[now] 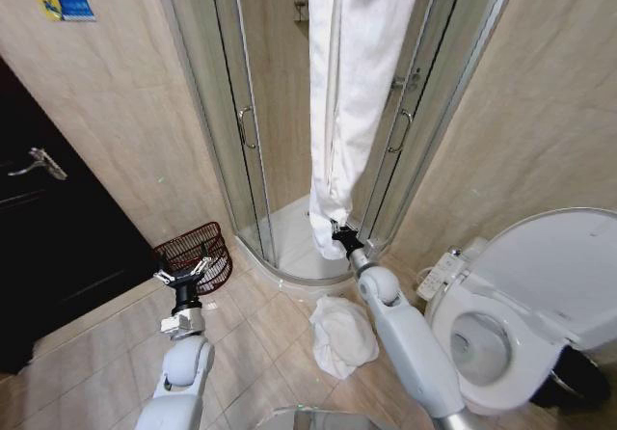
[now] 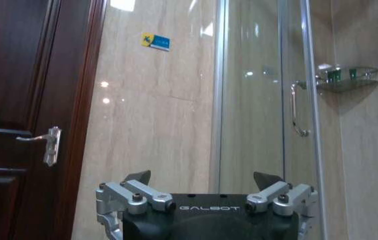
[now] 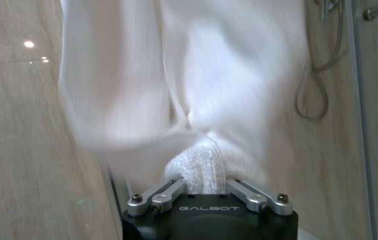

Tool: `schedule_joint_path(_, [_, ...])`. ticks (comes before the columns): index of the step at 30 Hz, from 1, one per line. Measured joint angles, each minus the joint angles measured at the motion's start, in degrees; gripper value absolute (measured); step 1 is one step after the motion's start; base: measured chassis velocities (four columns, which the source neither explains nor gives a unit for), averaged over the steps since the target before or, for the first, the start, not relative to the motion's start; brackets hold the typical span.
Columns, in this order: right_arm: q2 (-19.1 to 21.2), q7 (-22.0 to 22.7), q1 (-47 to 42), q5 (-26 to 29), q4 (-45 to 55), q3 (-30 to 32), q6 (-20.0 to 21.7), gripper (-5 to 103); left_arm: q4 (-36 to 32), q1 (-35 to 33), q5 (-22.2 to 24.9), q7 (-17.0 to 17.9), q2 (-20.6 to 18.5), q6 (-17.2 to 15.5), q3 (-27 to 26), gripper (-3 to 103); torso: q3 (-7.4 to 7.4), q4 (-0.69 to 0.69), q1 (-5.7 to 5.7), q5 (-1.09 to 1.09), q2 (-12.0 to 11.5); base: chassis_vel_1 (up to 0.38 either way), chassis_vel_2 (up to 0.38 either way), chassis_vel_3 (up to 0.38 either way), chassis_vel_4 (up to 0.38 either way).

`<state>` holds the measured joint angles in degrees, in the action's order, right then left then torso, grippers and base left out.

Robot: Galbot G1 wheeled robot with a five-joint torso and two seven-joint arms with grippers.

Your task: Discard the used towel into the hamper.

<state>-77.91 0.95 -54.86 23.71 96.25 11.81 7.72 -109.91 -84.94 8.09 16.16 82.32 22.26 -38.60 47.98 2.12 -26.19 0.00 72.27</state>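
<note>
A long white towel (image 1: pixel 349 83) hangs down in the open shower doorway. My right gripper (image 1: pixel 339 230) is at its lower end, shut on a bunched fold of the towel (image 3: pixel 201 162), which sits between the fingers in the right wrist view, where the gripper (image 3: pixel 206 184) points up at the cloth. The hamper (image 1: pixel 196 249), a small dark reddish-brown wire basket, stands on the floor tiles by the wall, left of the shower. My left gripper (image 1: pixel 183 275) hovers just in front of the hamper, open and holding nothing; in its wrist view the gripper (image 2: pixel 202 178) faces the wall.
A second white cloth (image 1: pixel 343 337) lies crumpled on the floor beside my right arm. A toilet (image 1: pixel 461 300) with its lid up stands at the right. Glass shower doors (image 1: pixel 229 112) frame the opening. A dark wooden door (image 1: pixel 48 247) is at the left.
</note>
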Motion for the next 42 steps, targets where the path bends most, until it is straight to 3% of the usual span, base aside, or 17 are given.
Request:
schedule_joint_path(21, [-0.6, -0.9, -0.6, -2.0, -1.3, 1.8, -2.5, 7, 0.8, 0.0, 0.2, -0.1, -0.5, 0.9, -0.4, 100, 0.00, 0.00, 0.00, 0.00, 0.0, 0.000, 0.000, 0.000, 0.000])
schedule_joint_path(30, [0.6, 0.1, -4.2, -4.5, 7.7, 3.3, -3.0, 7, 0.3, -0.4, 0.2, -0.2, -0.3, 0.6, -0.1, 100, 0.00, 0.00, 0.00, 0.01, 0.0, 0.000, 0.000, 0.000, 0.000])
schedule_joint_path(32, [1.8, 1.3, -7.7, -4.3, 13.7, 5.5, -1.4, 7, -0.4, -1.5, 1.1, -0.2, -0.7, -0.1, 0.0, 100, 0.00, 0.01, 0.00, -0.01, 0.0, 0.000, 0.000, 0.000, 0.000])
schedule_joint_path(38, [3.2, 1.3, -13.3, -4.5, 17.6, 10.1, -1.3, 7, -0.6, -2.0, 1.6, -0.6, -1.9, -1.2, 0.0, 100, 0.00, -0.01, 0.01, 0.02, 0.0, 0.000, 0.000, 0.000, 0.000])
schedule_joint_path(42, [4.5, 0.5, -17.4, -4.7, 19.0, 13.8, -2.0, 7, -0.1, -2.1, 0.8, -1.1, -0.3, -0.6, 0.0, 100, 0.00, -0.01, 0.01, 0.01, 0.0, 0.000, 0.000, 0.000, 0.000])
